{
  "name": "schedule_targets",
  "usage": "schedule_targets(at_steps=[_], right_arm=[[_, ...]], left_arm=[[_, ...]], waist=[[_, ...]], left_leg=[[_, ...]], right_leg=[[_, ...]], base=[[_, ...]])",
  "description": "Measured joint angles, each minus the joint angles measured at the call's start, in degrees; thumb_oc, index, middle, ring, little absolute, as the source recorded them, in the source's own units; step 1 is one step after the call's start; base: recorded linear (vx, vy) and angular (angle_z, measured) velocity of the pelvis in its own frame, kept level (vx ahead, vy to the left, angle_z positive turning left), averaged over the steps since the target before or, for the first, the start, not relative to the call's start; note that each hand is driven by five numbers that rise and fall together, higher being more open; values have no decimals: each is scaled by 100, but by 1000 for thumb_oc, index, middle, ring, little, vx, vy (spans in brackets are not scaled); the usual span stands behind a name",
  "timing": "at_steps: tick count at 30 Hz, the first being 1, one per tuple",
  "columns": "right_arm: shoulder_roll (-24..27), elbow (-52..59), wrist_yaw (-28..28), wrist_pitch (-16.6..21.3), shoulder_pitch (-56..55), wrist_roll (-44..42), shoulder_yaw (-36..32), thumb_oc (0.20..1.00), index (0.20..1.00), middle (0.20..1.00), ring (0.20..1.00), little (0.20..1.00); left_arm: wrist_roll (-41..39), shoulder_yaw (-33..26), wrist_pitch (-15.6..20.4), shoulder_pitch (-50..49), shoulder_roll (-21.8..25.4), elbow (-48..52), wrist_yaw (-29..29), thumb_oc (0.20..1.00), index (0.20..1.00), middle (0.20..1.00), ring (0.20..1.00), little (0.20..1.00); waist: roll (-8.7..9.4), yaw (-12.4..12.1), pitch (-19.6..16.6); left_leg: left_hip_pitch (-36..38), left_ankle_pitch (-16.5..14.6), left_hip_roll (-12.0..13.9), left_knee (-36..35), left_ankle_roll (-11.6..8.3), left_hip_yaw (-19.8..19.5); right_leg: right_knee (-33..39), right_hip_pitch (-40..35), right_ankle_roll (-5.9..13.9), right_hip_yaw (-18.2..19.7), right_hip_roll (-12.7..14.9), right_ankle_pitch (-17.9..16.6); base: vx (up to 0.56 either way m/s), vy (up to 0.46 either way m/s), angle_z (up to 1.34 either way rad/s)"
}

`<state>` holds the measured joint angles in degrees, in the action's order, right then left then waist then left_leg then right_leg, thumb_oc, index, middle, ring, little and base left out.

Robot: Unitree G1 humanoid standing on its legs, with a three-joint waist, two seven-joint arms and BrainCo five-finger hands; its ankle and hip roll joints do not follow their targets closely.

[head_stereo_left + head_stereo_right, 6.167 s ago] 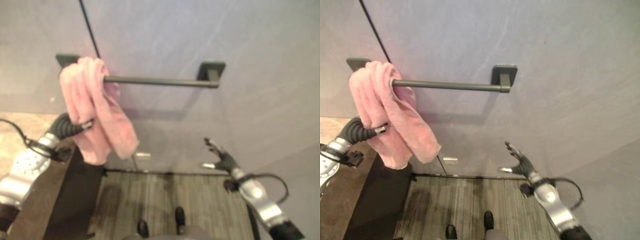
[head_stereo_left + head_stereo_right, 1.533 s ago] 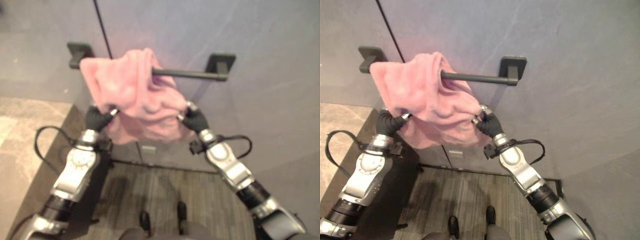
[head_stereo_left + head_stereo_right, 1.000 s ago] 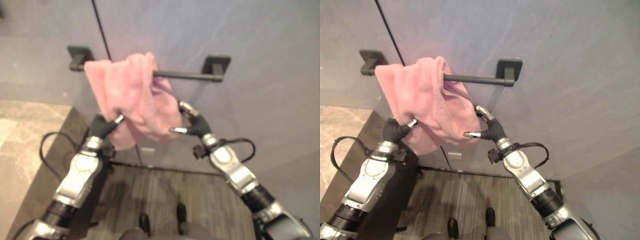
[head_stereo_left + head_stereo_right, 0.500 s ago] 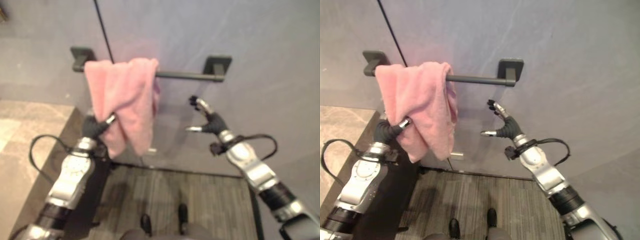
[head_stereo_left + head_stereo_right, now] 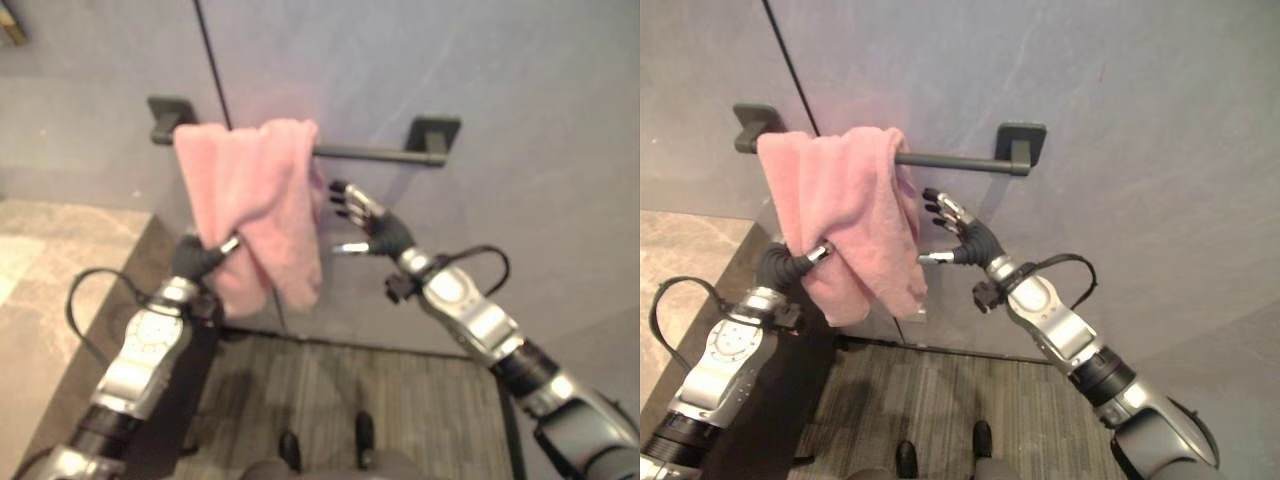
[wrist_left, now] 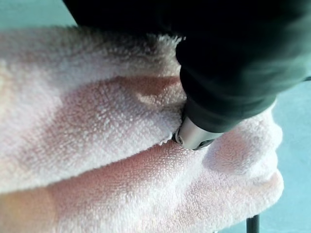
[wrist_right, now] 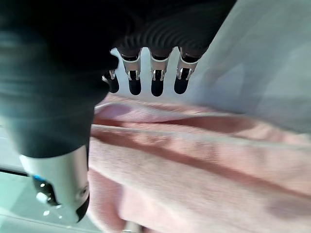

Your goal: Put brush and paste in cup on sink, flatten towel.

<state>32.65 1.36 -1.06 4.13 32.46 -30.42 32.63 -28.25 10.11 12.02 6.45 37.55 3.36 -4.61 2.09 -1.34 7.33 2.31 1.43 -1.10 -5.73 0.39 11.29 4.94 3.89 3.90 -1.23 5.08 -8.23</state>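
Note:
A pink towel hangs bunched over the left end of a dark wall bar. My left hand is at the towel's lower left edge, shut on the cloth; in the left wrist view its thumb presses into the pink folds. My right hand is open with fingers spread, just beside the towel's right edge and below the bar. The right wrist view has its straight fingers above the towel, holding nothing.
The bar's right bracket sits on the grey wall, and the bar's right half is bare. A marble countertop with a dark cabinet side lies at the left. Wood flooring shows below.
My right hand let go of the towel, swung out to the right, and has now come back left beside the towel. The towel fell from a spread shape into a narrow bunch.

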Motion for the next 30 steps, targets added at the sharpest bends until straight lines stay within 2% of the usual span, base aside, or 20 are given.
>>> schedule_targets(at_steps=[7, 10, 11, 12, 13, 20, 30], right_arm=[[-139, -10, 6, -18, 444, -332, 372, 1000, 1000, 1000, 1000, 1000], [-146, -16, -1, -32, 515, -348, 400, 542, 542, 542, 542, 542], [-151, -17, -1, -34, 562, -354, 426, 507, 507, 507, 507, 507], [-207, -41, -13, -34, 622, -455, 437, 260, 260, 260, 260, 260], [-264, -110, -21, -35, 667, -477, 437, 209, 209, 209, 209, 209], [-344, -280, -173, -47, 822, -789, 431, 200, 200, 200, 200, 200], [-307, -457, -178, -78, 1029, -718, 510, 200, 200, 200, 200, 200]], left_arm=[[-41, 5, 0, 78, 11, -8, -9, 200, 200, 200, 200, 200], [-108, 5, 0, 77, 20, -16, -18, 200, 200, 200, 200, 200], [-115, 5, 0, 77, 22, -17, -18, 200, 200, 200, 200, 200], [-128, 4, 0, 78, 38, -17, -20, 200, 200, 200, 200, 200], [-142, 4, 0, 78, 56, -17, -19, 200, 200, 200, 200, 200], [-225, 19, 1, 89, 209, -16, -16, 200, 200, 200, 200, 200], [-223, 113, 1, 253, 226, -17, -25, 200, 200, 200, 200, 200]], waist=[[44, -119, -67], [61, -167, -77], [66, -168, -81], [96, -176, -100], [115, -177, -111], [171, -187, -148], [179, -181, -152]], left_leg=[[-16, 0, -2, 0, 0, -55], [-22, 0, -17, 0, 1, -64], [-23, 0, -20, 0, 1, -68], [-25, -1, -19, 0, 1, -68], [-28, -1, -18, 0, 1, -70], [-47, -1, -19, 1, 0, -88], [-81, -4, -29, 1, 2, -99]], right_leg=[[0, 2, -1, -27, 4, 2], [0, 5, 0, -32, 10, 2], [0, 5, 0, -33, 11, 2], [1, 7, 3, -35, 13, 5], [2, 10, 3, -39, 17, 6], [1, 14, 6, -75, 24, 26], [1, 39, 9, -109, 27, 29]], base=[[0, 3, 1], [0, 0, 0], [0, 0, 0], [0, 0, 0], [0, 0, 0], [4, 6, 2], [0, 0, 0]])
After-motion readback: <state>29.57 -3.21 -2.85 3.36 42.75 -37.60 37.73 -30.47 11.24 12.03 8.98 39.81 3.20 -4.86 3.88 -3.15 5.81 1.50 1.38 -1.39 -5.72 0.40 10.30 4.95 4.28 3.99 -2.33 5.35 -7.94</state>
